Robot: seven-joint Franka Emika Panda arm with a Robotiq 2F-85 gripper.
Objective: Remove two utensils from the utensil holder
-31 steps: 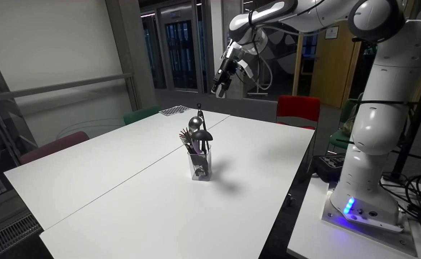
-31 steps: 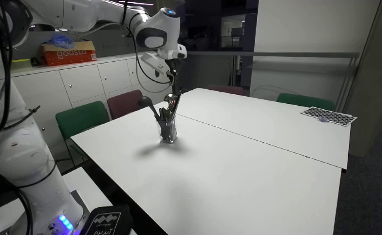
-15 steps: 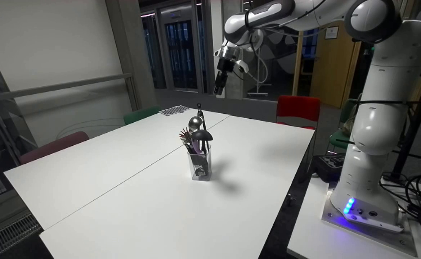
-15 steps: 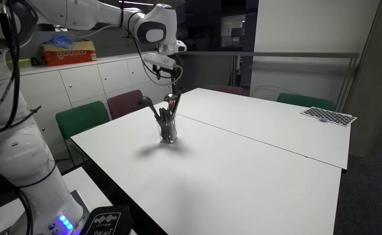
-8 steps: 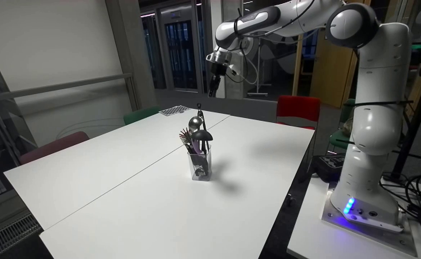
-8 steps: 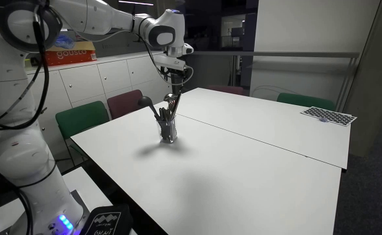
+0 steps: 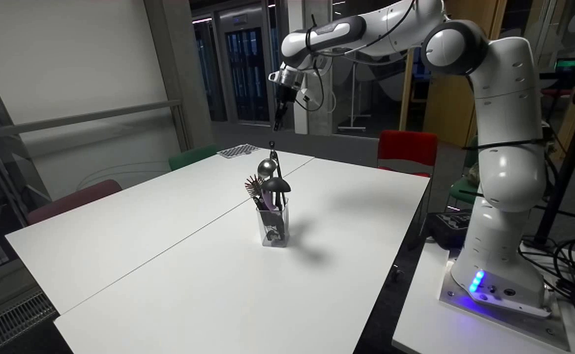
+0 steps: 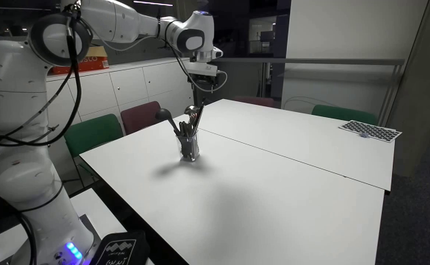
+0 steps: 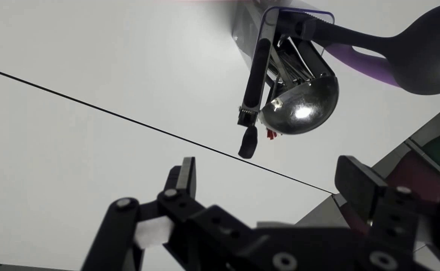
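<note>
The utensil holder is a clear, square-sided cup [image 7: 273,231] upright on the white table, also in an exterior view [image 8: 189,150]. Several utensils stand in it: a silver ladle [image 7: 266,168], a black ladle [image 7: 276,185], black-and-silver tongs [image 7: 274,156], a bristled brush [image 7: 254,187] and a purple-handled one. In the wrist view, the tongs [image 9: 258,75], silver ladle [image 9: 302,107] and black ladle [image 9: 423,56] lie beyond my fingertips. My gripper [image 9: 267,171] is open and empty. In an exterior view the gripper [image 7: 278,124] appears above the utensil tops, apart from them. Elsewhere its fingers are partly hidden.
The white table [image 7: 179,285] has a seam [image 8: 259,148] across it. A checkered board [image 8: 371,131] lies at a far corner. Chairs stand around the table, among them a red one [image 7: 408,150] and a green one [image 8: 93,134]. A black box [image 7: 447,228] sits near the arm's base.
The arm has swung forward. My gripper moved left in an exterior view and right in the other view, closer over the utensils, and tilted more downward. The holder and utensils have not moved.
</note>
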